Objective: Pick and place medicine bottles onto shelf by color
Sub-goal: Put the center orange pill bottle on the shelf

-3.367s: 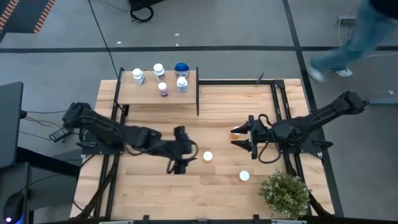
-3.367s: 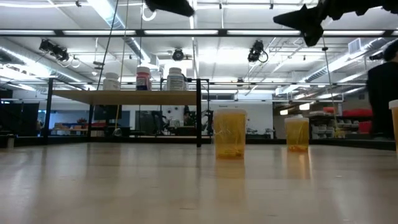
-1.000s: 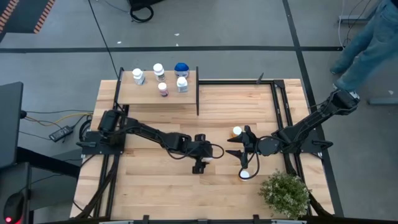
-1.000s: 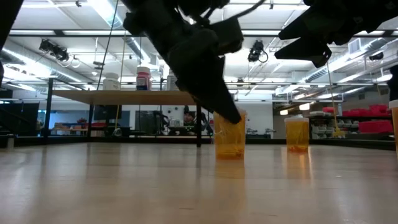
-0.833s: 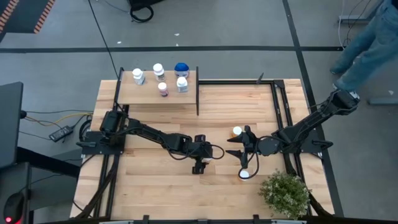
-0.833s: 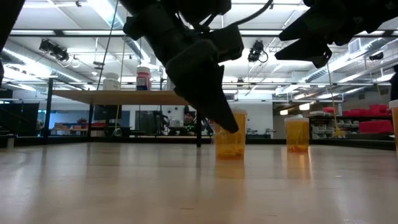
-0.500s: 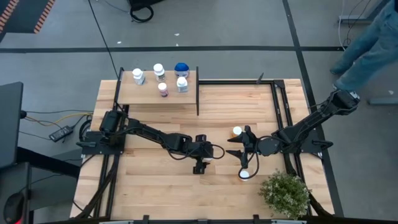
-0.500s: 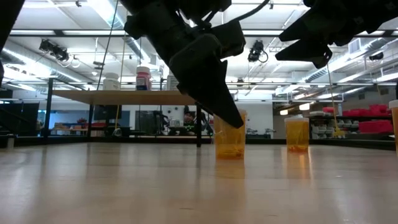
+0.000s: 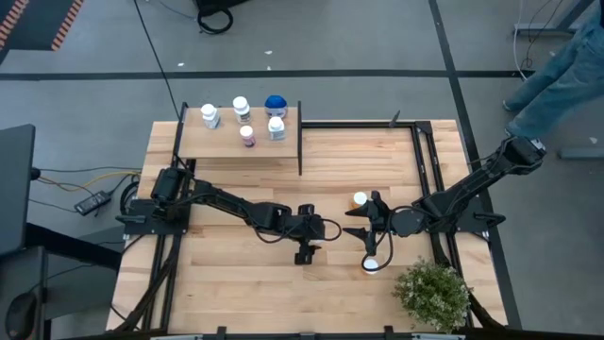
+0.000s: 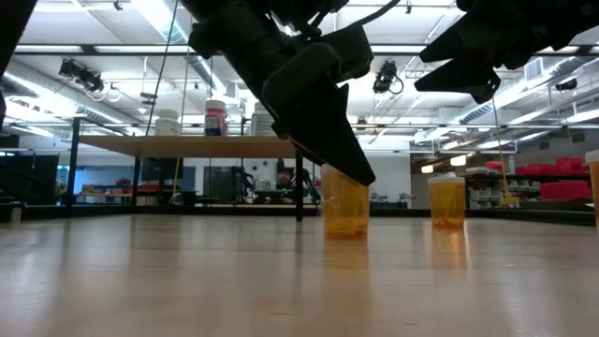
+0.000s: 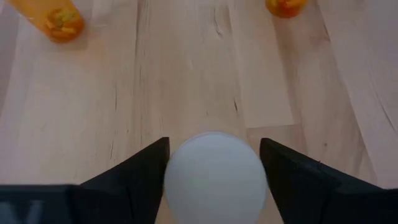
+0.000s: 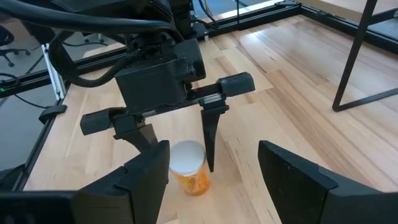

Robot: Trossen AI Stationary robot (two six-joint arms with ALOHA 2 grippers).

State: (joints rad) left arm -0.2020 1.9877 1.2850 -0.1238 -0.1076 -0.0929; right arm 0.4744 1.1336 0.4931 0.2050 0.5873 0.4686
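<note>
My left gripper [image 9: 306,242] is open and points down over an orange bottle with a white cap [image 12: 187,165] that stands near the table's middle. One finger stands on either side of the cap [image 11: 216,177]. My right gripper [image 9: 366,228] hovers open just to the right of it, above the table and touching nothing. Another orange bottle [image 9: 360,199] stands behind my right gripper, and one more [image 9: 371,265] stands near the plant. The shelf [image 9: 226,144] at the far left carries white bottles [image 9: 209,115], a pinkish one [image 9: 247,136] and a blue-topped one [image 9: 275,102]. My left gripper comes at the bottle's white cap [image 11: 216,177] from above, a finger on each side. The bottle stands upright on the table. One finger [image 12: 208,146] is right beside the cap, but whether it touches I cannot tell.
A green potted plant [image 9: 432,291] sits at the near right corner. A black frame [image 9: 415,142] runs along the right and far sides. A person's legs [image 9: 562,66] show beyond the far right corner. Bare planks lie at the near left.
My left gripper has edged slightly toward the table's right, settling over the orange bottle, whose cap is now hidden under it in the high view. The person beyond the table has stepped farther right.
</note>
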